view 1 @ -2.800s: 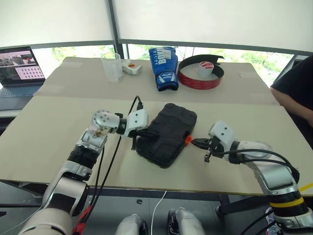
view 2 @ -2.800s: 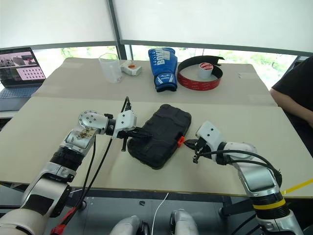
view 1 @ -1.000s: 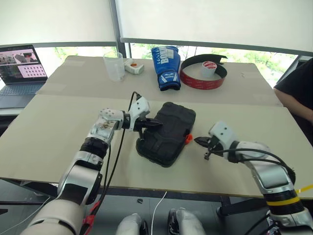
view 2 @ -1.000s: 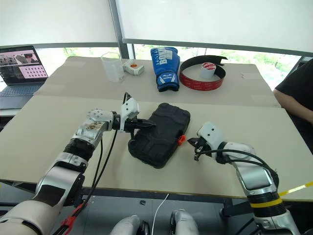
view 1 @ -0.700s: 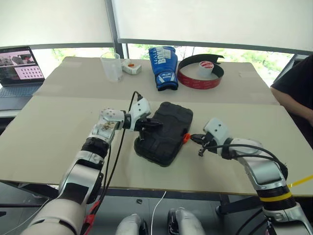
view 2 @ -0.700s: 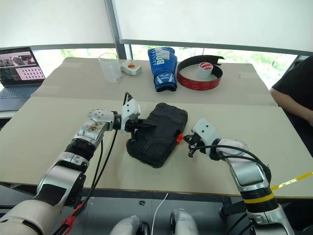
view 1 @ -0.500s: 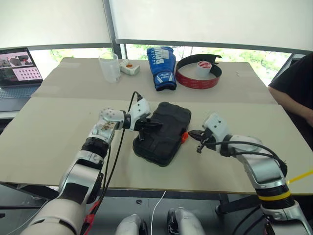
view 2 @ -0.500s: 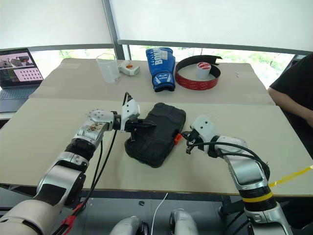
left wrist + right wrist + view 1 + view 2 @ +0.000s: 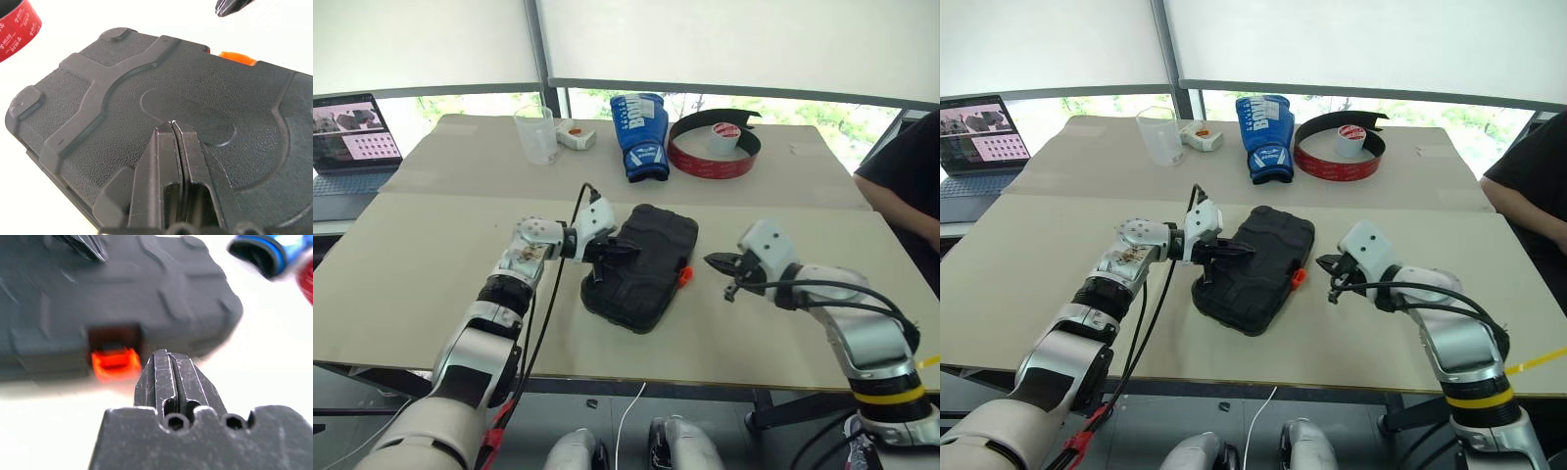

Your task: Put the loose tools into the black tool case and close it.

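Observation:
The black tool case (image 9: 641, 264) lies closed in the middle of the table, its orange latch (image 9: 685, 277) facing my right arm. My left gripper (image 9: 631, 248) is shut with nothing in it, and its tips (image 9: 172, 125) rest on the textured lid (image 9: 122, 98). My right gripper (image 9: 710, 259) is also shut and empty. It hovers a short way off the latch (image 9: 113, 363), pointing at it without touching. The loose tools are out of view.
Along the far side of the table stand a blue boxing glove (image 9: 641, 132), a red-and-black curved band (image 9: 705, 162) around a tape roll (image 9: 725, 135), a clear cup (image 9: 537, 134) and a small white object (image 9: 576, 135). A laptop (image 9: 347, 137) sits far left. A person (image 9: 906, 171) is at the right edge.
My right gripper has drawn back a little from the orange latch, away from the case and slightly up. My left gripper stays on the lid.

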